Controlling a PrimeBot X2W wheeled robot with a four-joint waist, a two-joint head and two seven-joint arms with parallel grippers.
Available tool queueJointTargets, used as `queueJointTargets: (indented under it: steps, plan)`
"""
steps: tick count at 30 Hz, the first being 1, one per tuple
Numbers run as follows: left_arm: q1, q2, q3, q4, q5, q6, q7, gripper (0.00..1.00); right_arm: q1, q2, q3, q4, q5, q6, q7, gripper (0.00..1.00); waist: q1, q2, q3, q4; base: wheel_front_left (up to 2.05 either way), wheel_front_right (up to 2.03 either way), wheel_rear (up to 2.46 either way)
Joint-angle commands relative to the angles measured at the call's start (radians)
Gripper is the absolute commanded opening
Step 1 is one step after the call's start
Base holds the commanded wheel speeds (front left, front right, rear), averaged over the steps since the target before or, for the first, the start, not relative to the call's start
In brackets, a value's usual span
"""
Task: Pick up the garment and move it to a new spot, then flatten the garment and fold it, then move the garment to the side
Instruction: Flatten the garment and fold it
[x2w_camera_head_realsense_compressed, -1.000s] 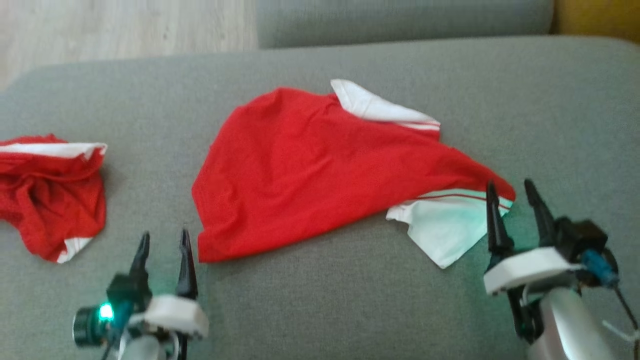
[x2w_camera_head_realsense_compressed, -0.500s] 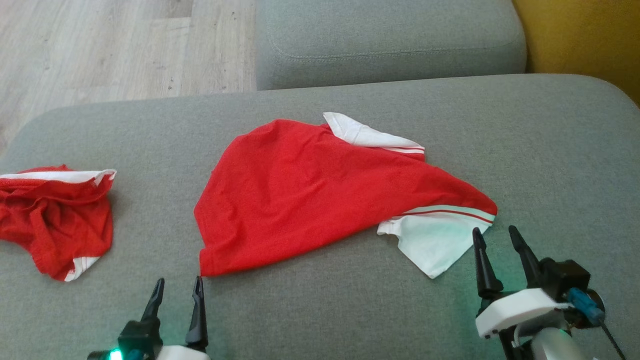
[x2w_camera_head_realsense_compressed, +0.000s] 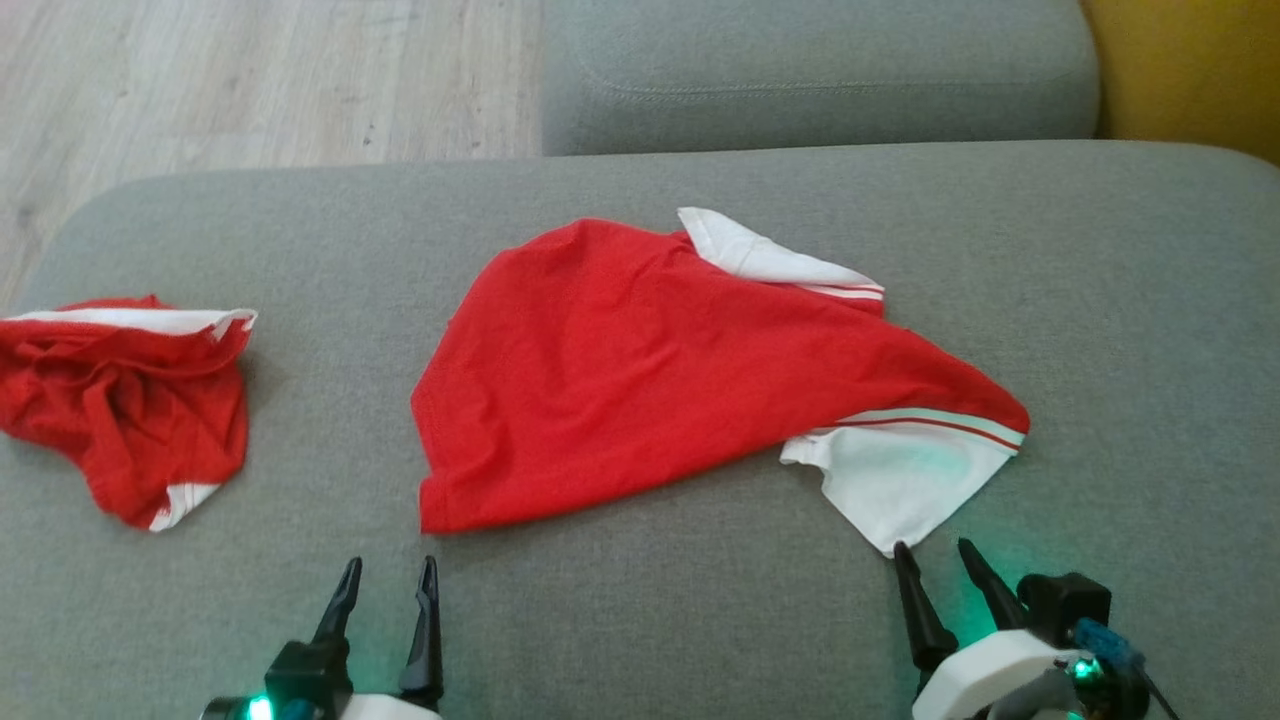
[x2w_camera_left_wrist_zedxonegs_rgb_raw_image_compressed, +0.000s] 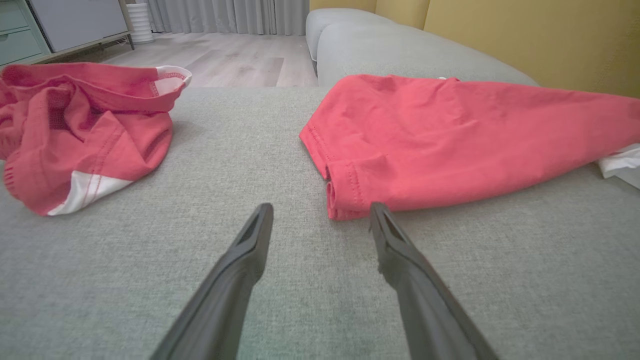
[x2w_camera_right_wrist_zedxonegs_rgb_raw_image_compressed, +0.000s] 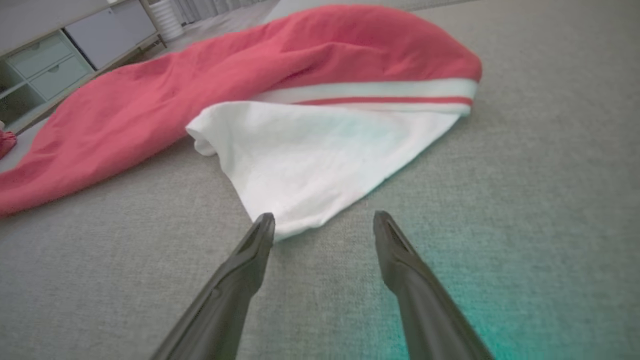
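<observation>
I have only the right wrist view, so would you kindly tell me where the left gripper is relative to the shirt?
Observer: The left gripper is open, with its tips near the shirt's near red hem corner.
Operator: Thank you. Is anything else lying on the sofa?
Observer: Yes, a crumpled red garment lies apart from the shirt, on the robot's left.
Operator: And what is at the shirt's far edge?
Observer: A second white sleeve sticks out there.
</observation>
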Motion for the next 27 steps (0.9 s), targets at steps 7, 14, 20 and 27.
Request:
queueJointTargets:
  steps: [7,14,20,27]
  plan:
    - [-0.051,0.002,0.021,-0.02,-0.011,0.001,-0.005,1.0,-0.086,-0.003,0.084,0.057,0.081,-0.001,-0.007,1.0,0.0,-0.0001,0.023,0.024,0.0,0.0,0.0]
    - [-0.063,0.002,0.015,-0.017,-0.017,0.0,-0.005,1.0,-0.117,-0.003,0.118,0.132,0.141,-0.001,-0.007,0.0,0.0,-0.0001,0.033,0.032,0.0,0.0,0.0]
    - [-0.068,0.001,0.021,-0.019,-0.027,0.001,-0.005,1.0,-0.13,-0.003,0.019,0.122,0.07,-0.001,-0.007,0.0,0.0,-0.0001,0.036,0.021,0.0,0.0,0.0]
    - [-0.056,0.001,0.014,-0.018,-0.051,-0.014,-0.005,1.0,-0.101,-0.009,-0.214,-0.135,-0.026,-0.001,-0.007,0.0,0.0,-0.0001,0.026,-0.004,0.0,0.0,0.0]
